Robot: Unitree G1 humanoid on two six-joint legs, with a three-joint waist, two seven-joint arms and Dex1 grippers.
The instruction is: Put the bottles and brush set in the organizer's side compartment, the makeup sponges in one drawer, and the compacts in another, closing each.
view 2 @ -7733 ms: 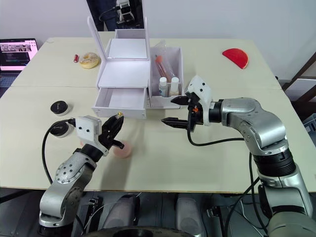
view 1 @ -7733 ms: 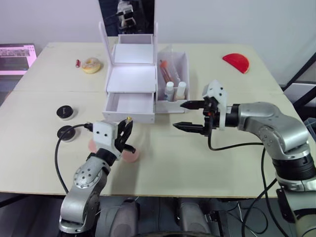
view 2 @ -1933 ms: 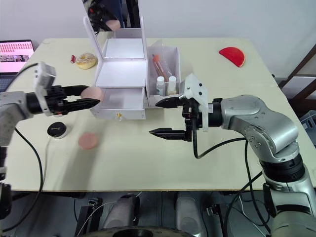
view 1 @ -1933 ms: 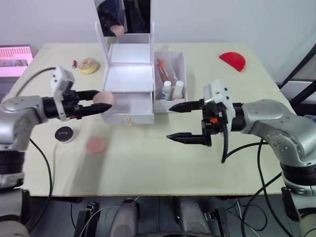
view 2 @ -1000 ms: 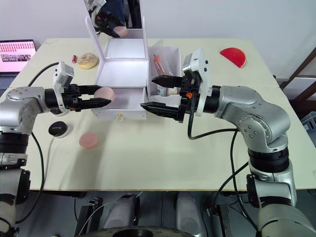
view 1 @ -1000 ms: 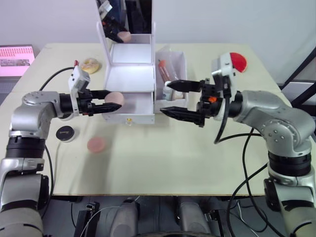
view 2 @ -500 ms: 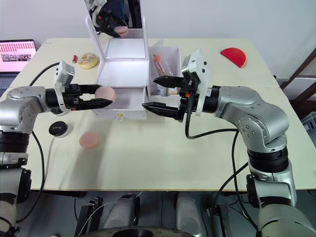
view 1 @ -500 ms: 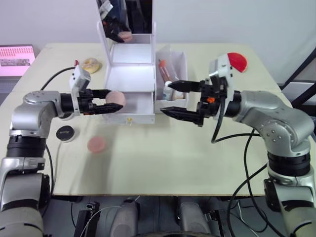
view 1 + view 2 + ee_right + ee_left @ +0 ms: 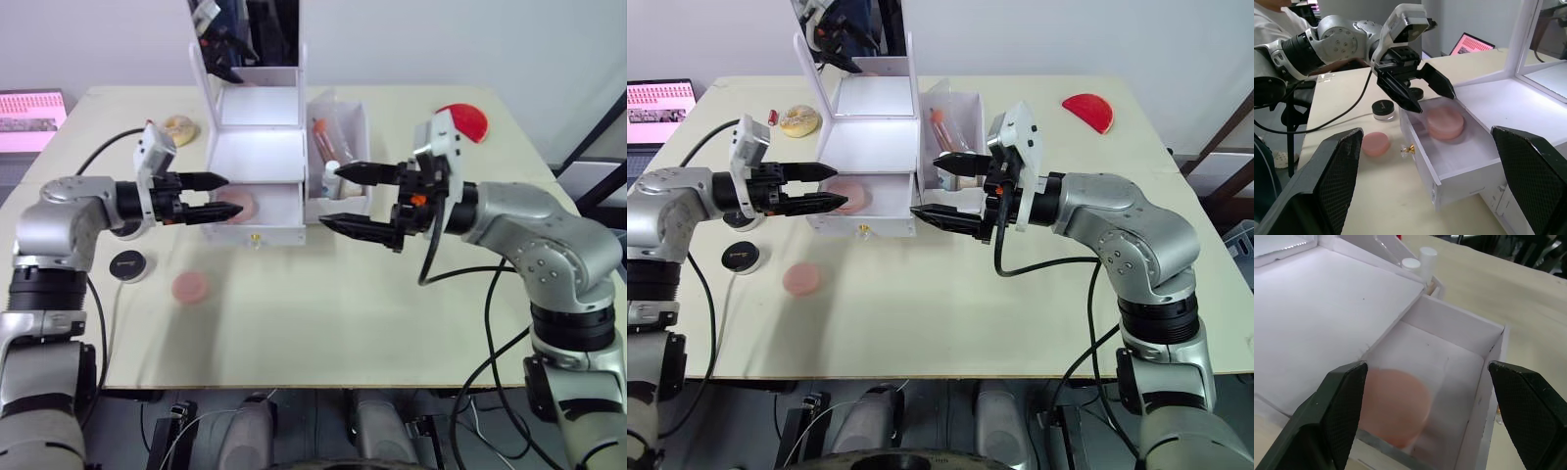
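Observation:
A pink makeup sponge (image 9: 238, 207) lies in the open lower drawer (image 9: 257, 235) of the white organizer (image 9: 257, 157). My left gripper (image 9: 230, 194) is open just above that drawer's left end, with the sponge free between and below its fingers. A second pink sponge (image 9: 189, 286) lies on the table in front of the organizer's left side. A black compact (image 9: 128, 263) sits on the table by my left arm. Two white bottles (image 9: 333, 176) and the brush set (image 9: 328, 142) stand in the side compartment. My right gripper (image 9: 328, 194) is open and empty in front of that compartment.
An upright mirror (image 9: 250, 34) rises at the organizer's back. A ring-shaped beige item (image 9: 179, 127) lies at the far left, a red half-disc (image 9: 463, 122) at the far right. A laptop (image 9: 29, 108) sits off the table's left edge.
My left gripper has opened and let go of the sponge, which now lies in the drawer. The right arm has risen and shifted a little sideways.

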